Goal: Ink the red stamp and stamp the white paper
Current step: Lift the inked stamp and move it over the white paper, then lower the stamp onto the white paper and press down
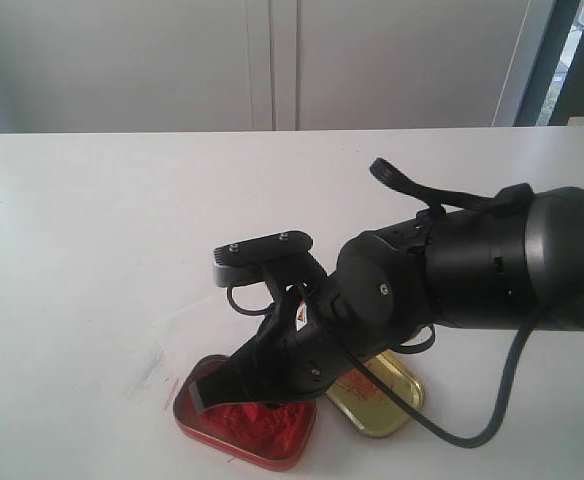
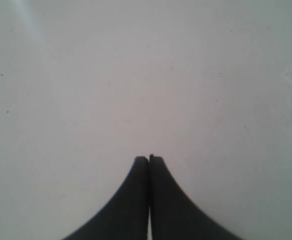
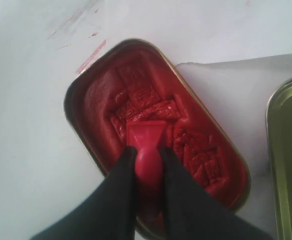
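Right gripper (image 3: 147, 151), lower centre, clamped on red stamp (image 3: 146, 134), base in red ink tin (image 3: 72, 100); impressions in paste unreadable. Left gripper (image 2: 149, 159), lower centre, jaws together over white tabletop (image 2: 136, 75).

I seem to be in an office or lab: white table (image 1: 92, 230), pale cabinet doors (image 1: 172, 60) behind (a window (image 1: 578, 50) beside them).

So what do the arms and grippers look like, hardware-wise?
Matte black right arm, rounded joint housings, loose black cable looping below. The left gripper and right gripper: plain black fingers flaring wide from narrow tips. Small warning label visible on the right wrist.
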